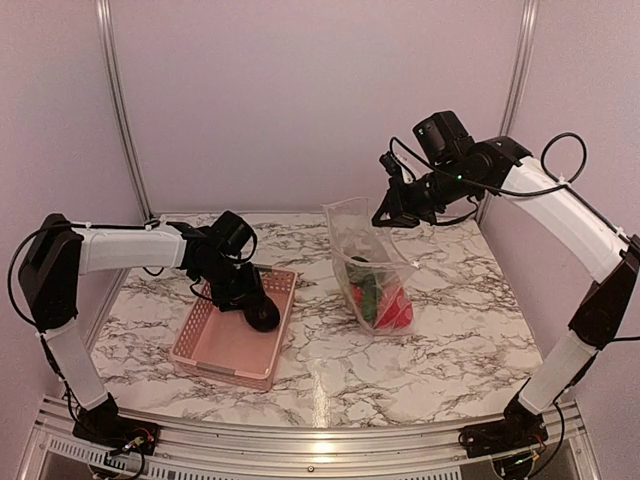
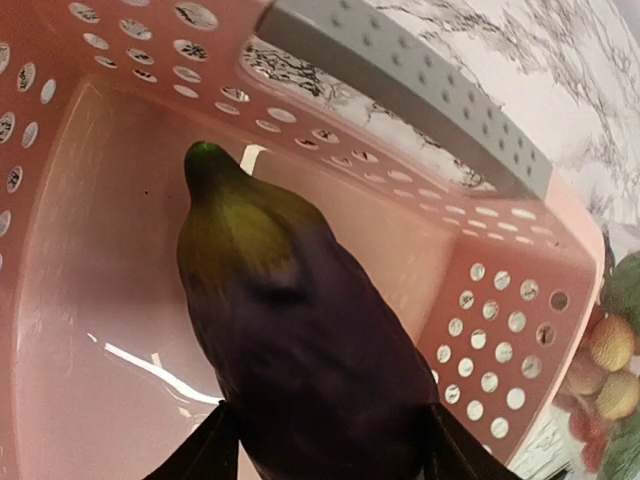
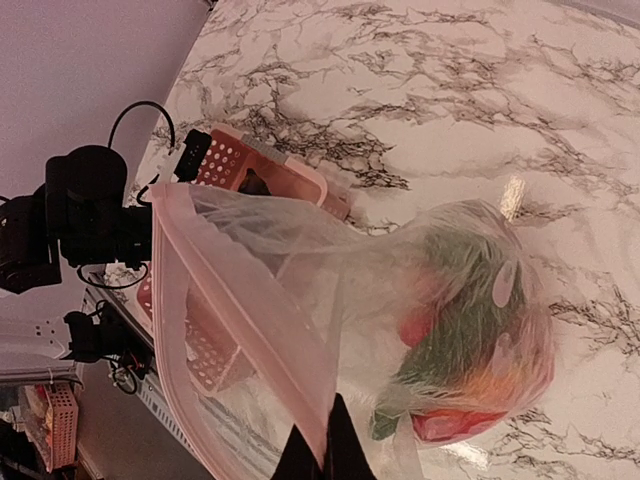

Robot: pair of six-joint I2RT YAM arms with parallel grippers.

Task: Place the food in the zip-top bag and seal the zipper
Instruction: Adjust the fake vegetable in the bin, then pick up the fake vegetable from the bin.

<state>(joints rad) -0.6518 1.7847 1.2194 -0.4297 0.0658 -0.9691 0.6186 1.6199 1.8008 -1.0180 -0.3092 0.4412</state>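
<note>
My left gripper is inside the pink basket, shut on the dark purple eggplant, whose green tip points away from the fingers. My right gripper is raised above the table and shut on the rim of the clear zip-top bag, holding it up with its mouth open. Its pale pink zipper runs along the mouth edge, pinched at my right gripper. Red and green food lies in the bag's bottom, also showing in the right wrist view.
The basket's perforated wall stands close beside the eggplant. The bag hangs just right of the basket on the marble table. Metal frame posts stand at the back corners.
</note>
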